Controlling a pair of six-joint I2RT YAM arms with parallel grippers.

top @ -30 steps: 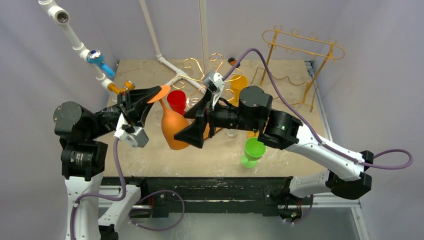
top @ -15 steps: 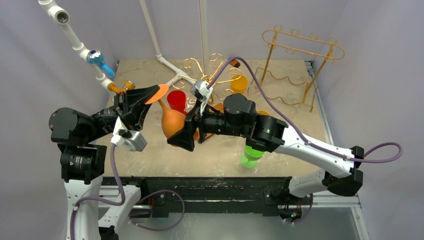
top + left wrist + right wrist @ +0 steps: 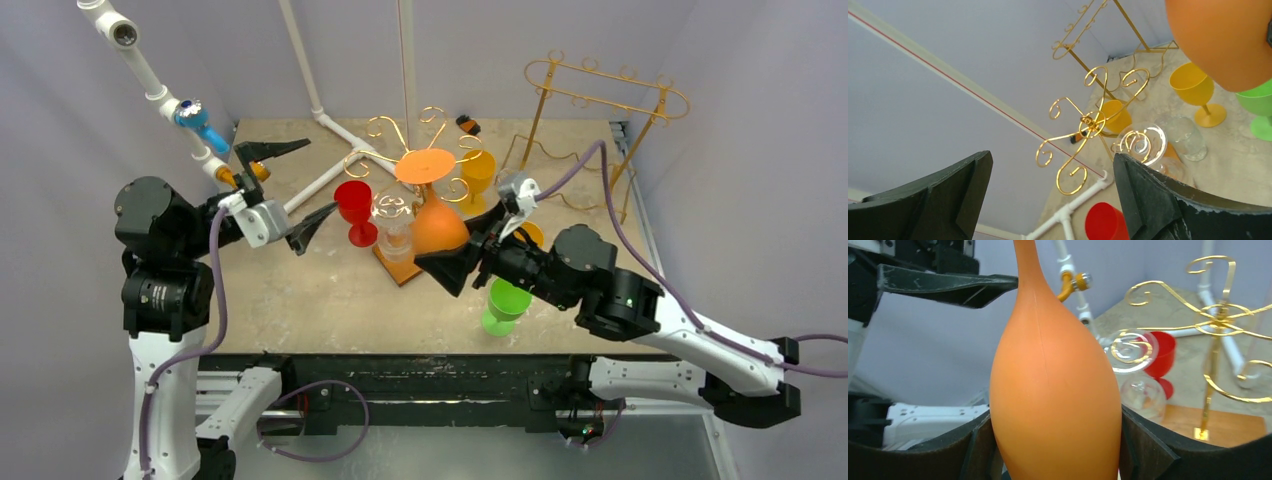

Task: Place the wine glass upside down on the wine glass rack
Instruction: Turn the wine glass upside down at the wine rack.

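Tan table (image 3: 300, 290), mid-frame: right gripper (image 3: 445, 255) clamped on orange glass (image 3: 437, 228), foot up to hook rack (image 3: 1089, 121); left gripper (image 3: 320, 175) spread wide, upper left.

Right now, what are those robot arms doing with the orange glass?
The right gripper holds the orange wine glass by its bowl between its fingers, upside down with the foot on top, close to the gold rack. The left gripper is wide open and empty, off to the side. The glass is not on the rack yet.
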